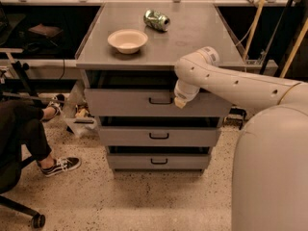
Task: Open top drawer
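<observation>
The top drawer (125, 102) is the widest grey front of the three, just under the cabinet top (202, 37), with a small black bar handle (160, 100) at its centre. A dark gap shows above its front. My gripper (180, 102) hangs from the white arm (231, 83), which reaches in from the right. Its beige tip is against the drawer front, just right of the handle. The middle drawer (159, 136) and the smallest bottom drawer (159, 161) sit below.
A beige bowl (127, 40) and a crushed green can (157, 19) lie on the cabinet top. A seated person's leg and sneaker (57, 165) and a chair wheel (37, 220) are at the left. My white body (269, 167) fills the right.
</observation>
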